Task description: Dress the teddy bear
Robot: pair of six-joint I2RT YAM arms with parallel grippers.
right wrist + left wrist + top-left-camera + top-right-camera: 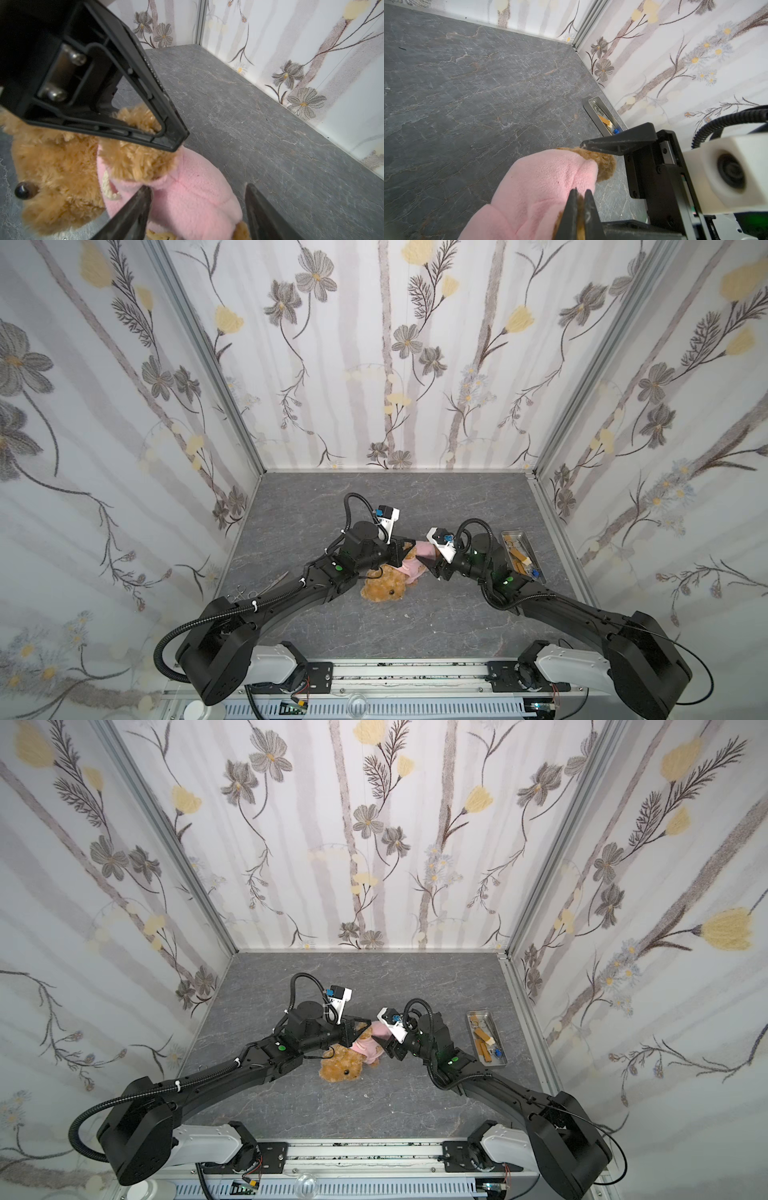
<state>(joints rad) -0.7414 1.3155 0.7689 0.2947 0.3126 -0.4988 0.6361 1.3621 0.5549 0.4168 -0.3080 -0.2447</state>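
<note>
The golden-brown teddy bear (384, 587) (343, 1067) lies on the grey table with its head toward the arms' bases. A pink hoodie (409, 566) (542, 187) (193, 209) covers its body. My left gripper (581, 192) (400, 551) is shut on a tuft of the bear's brown fur at the hoodie's edge. My right gripper (197, 191) (426, 563) is open, its fingers (143, 199) standing on either side of the hoodie-covered body. The bear's face and dark nose show in the right wrist view (52, 176). A furry limb (604, 166) pokes out of the hoodie.
A metal tray (524, 536) (488, 1017) (591, 102) with small tools sits by the right wall. Scissors and forceps (259, 589) lie on the table under the left arm. Flower-patterned walls enclose three sides.
</note>
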